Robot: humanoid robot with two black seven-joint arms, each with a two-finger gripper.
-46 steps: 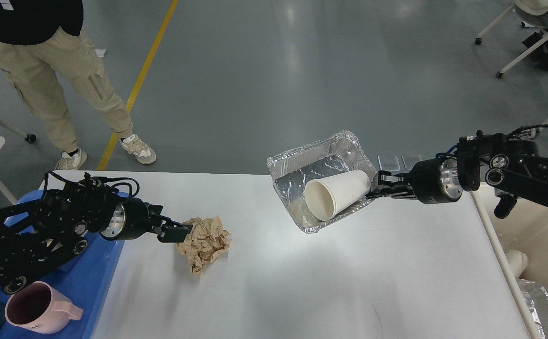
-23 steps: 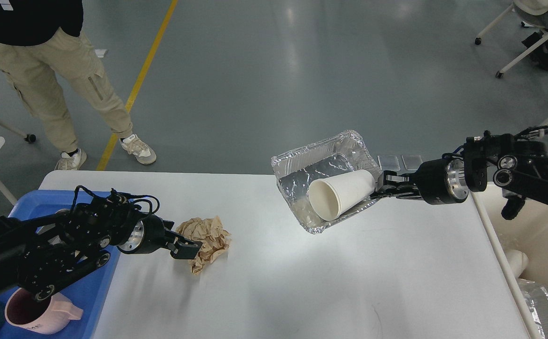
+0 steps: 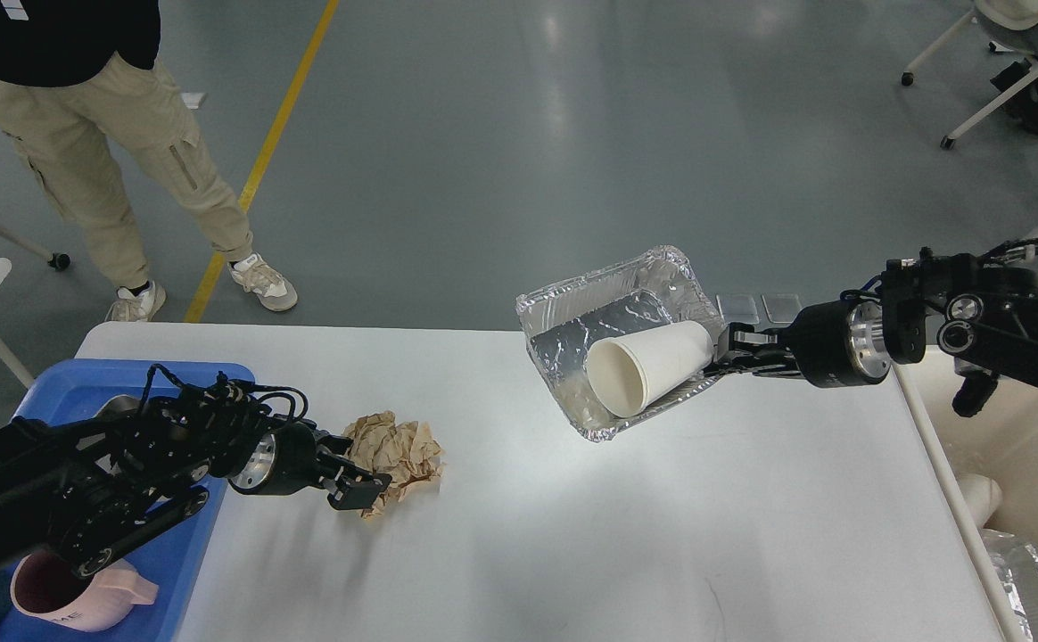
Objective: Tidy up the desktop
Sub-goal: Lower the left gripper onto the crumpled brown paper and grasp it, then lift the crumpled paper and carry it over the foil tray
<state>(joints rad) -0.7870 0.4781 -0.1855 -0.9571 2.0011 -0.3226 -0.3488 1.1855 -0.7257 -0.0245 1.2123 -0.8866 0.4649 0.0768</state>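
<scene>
Desktop (image 3: pixel 572 535), smooth matte white, beneath both grippers, crumpled brown paper wad (image 3: pixel 399 448) touching left gripper (image 3: pixel 360 489), finger state unclear, right gripper (image 3: pixel 726 357) clamped on crinkled foil tray (image 3: pixel 613 308), tilted, white paper cup (image 3: pixel 648 367) lying inside.

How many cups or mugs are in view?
2. A white paper cup lies on its side in the foil tray held by the right gripper. A pink mug sits in the blue tray. Others may be hidden.
</scene>
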